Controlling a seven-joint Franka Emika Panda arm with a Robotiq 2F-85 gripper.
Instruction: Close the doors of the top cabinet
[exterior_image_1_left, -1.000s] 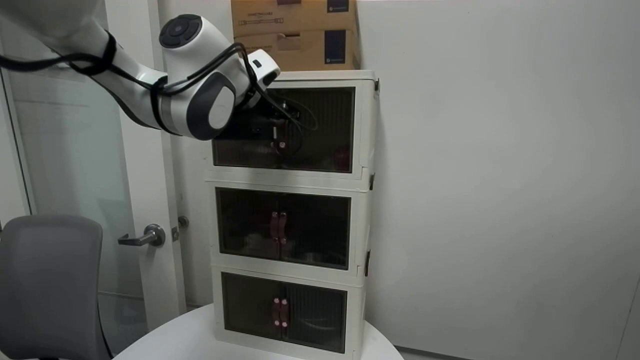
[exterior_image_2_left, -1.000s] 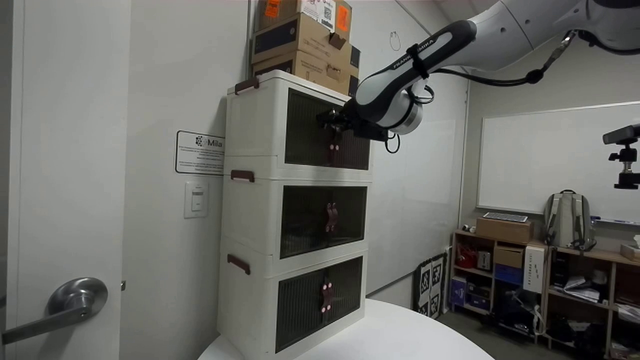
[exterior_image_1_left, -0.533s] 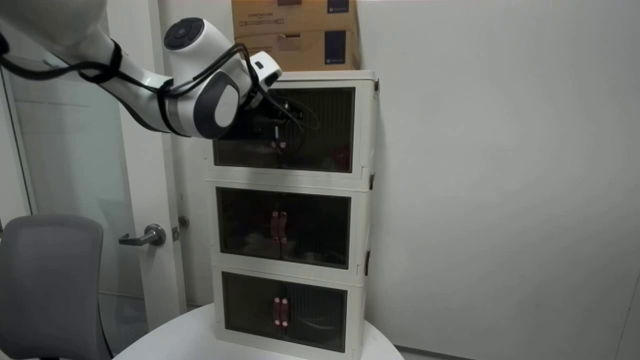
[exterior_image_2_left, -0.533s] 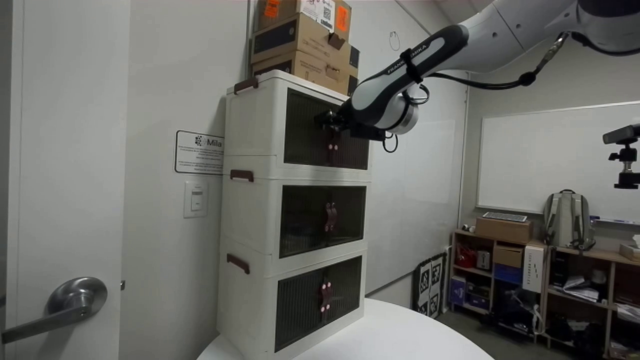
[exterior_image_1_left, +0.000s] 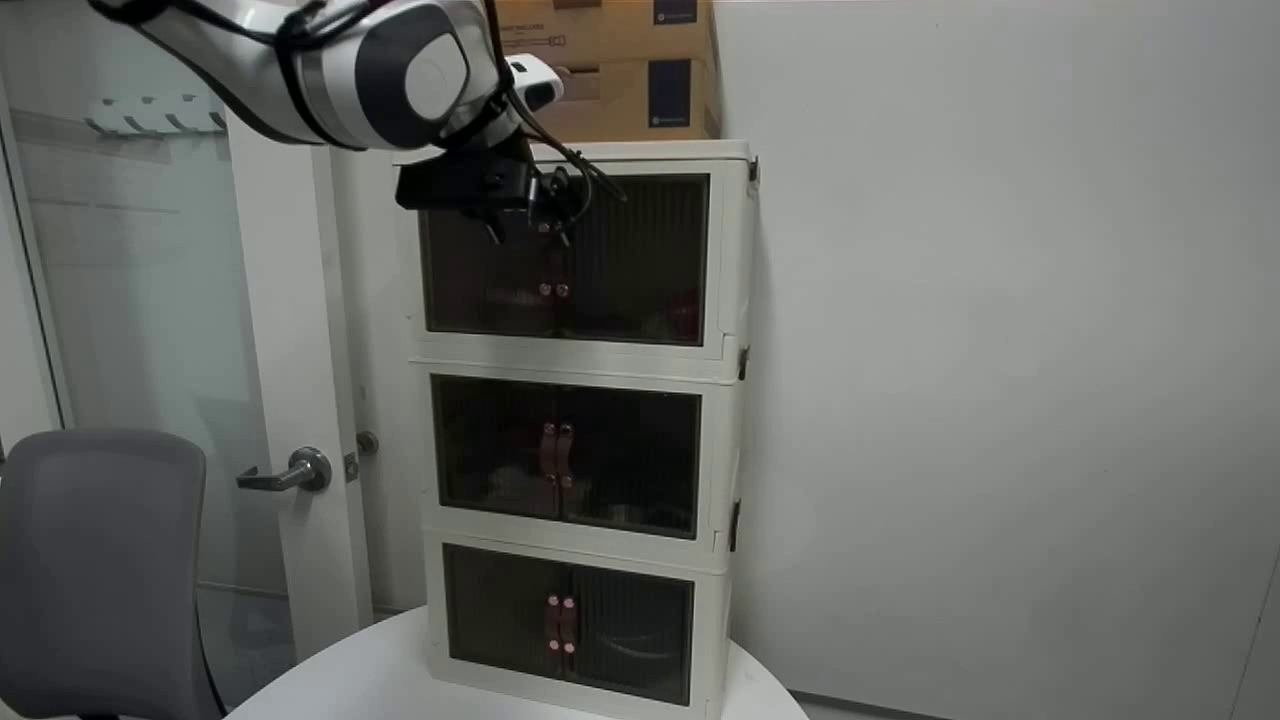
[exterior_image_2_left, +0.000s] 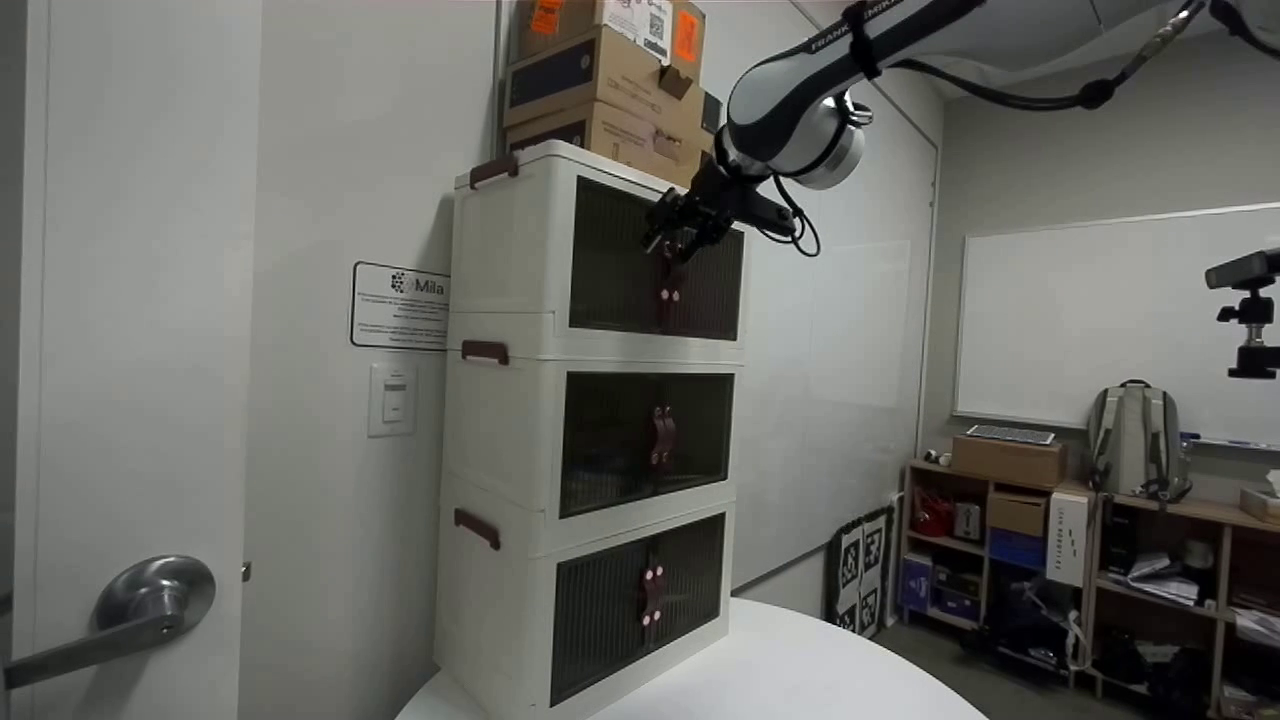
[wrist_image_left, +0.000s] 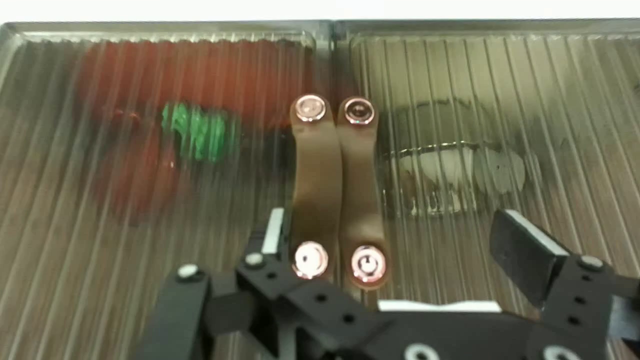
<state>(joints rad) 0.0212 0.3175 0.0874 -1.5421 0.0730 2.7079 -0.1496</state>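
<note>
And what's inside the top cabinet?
Behind the doors: blurry red shapes, something green, and a clear rimmed thing. I can't tell what they are; the tool covers lower bits.

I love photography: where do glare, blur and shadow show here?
Wrist view: glare on the round pink metal rivets; red shapes blurred behind ribbed translucent grey-brown doors. In an exterior view: soft shadow on the white wall beside the boxy white top cabinet.

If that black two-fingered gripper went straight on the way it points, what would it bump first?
The gripper would likely first meet the smoky, ribbed translucent doors of the white-framed top cabinet, at or beside their curved brown handles; exact depth is unclear.
</note>
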